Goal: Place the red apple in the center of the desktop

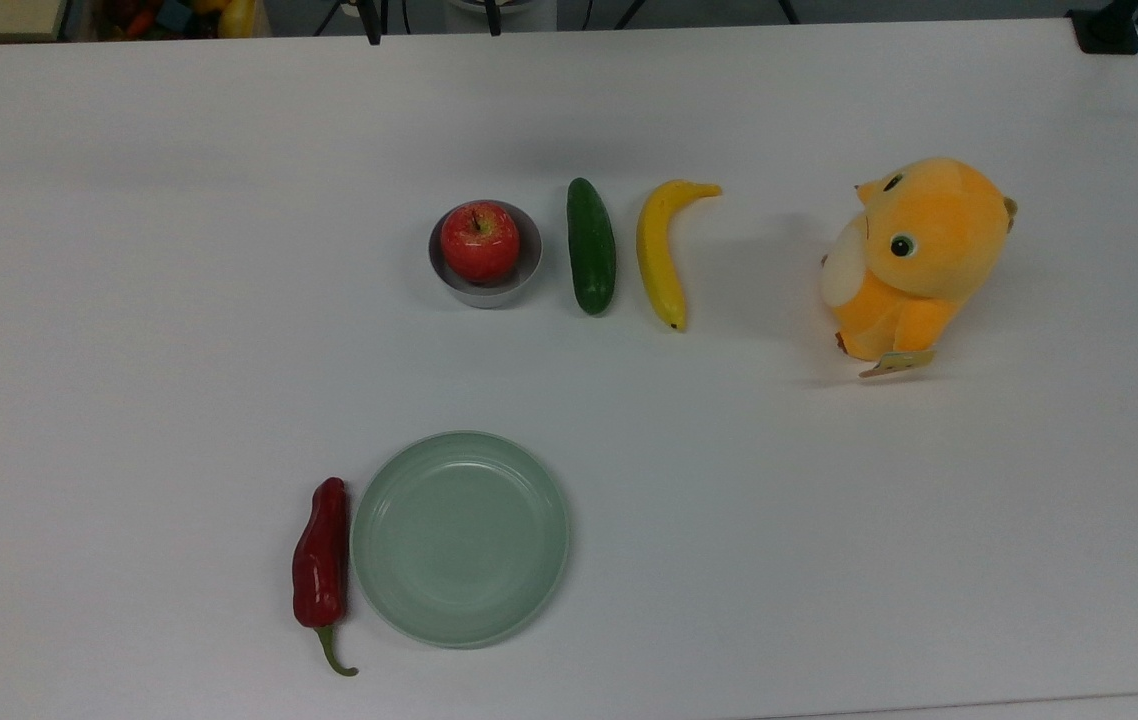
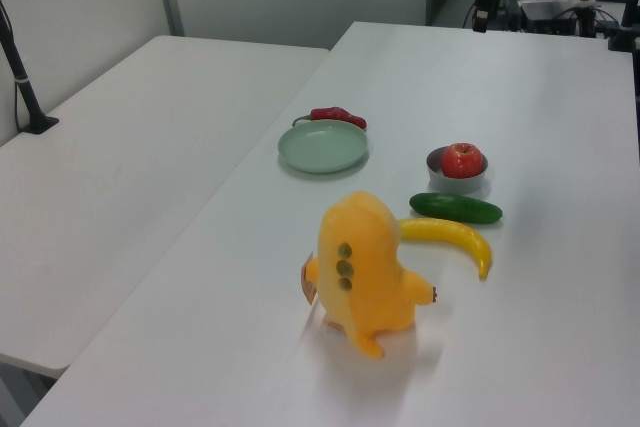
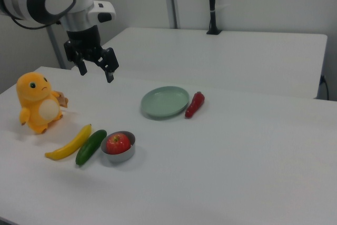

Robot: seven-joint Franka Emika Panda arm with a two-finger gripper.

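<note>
- Looking at the top view, you find the red apple sitting in a small metal bowl just above the frame's middle, beside the cucumber and banana
- Your gripper shows in the right view's upper left, high above the desktop, fingers spread and empty
- Nothing is done yet: you must reach, grasp, lift the apple out and set it on bare white surface, judged clear of the green plate
</note>
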